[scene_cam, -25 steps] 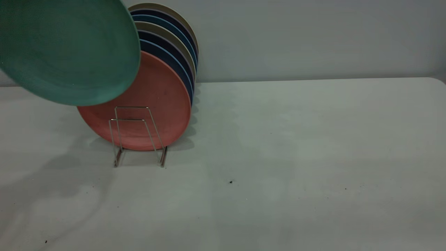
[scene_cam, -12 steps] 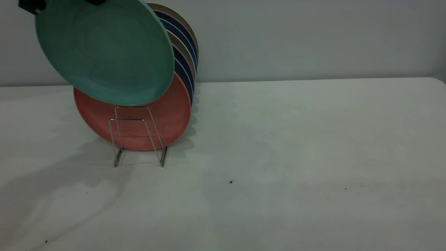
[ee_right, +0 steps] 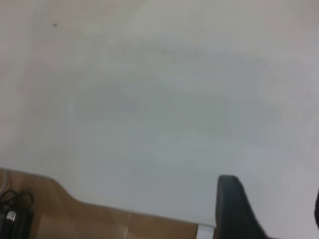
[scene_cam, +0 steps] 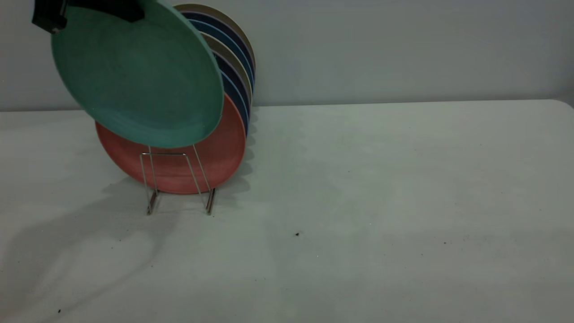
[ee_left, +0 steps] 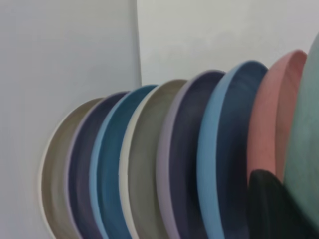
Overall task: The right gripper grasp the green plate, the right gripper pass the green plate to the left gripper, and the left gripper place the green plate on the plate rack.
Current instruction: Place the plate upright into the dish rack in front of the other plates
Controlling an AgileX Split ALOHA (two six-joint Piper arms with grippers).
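The green plate (scene_cam: 139, 76) hangs tilted in the air at the upper left, in front of the plates in the plate rack (scene_cam: 177, 179). Its lower rim overlaps the top of the rack's taller front loop. My left gripper (scene_cam: 89, 9) is shut on the plate's upper rim, and only its black tips show at the top edge. In the left wrist view one black finger (ee_left: 269, 204) lies against the green plate (ee_left: 306, 149). My right gripper (ee_right: 274, 214) is open and empty over bare table, and is out of the exterior view.
A salmon-pink plate (scene_cam: 179, 166) stands foremost in the rack, with several dark blue and beige plates (scene_cam: 235, 67) behind it. The rack's two front loops hold no plate. The table edge (ee_right: 164, 216) shows below the right gripper, with wooden floor beyond it.
The green plate has swung right, from the far left to in front of the rack's plates, then dropped slightly. The left gripper's tips have come into view at the top.
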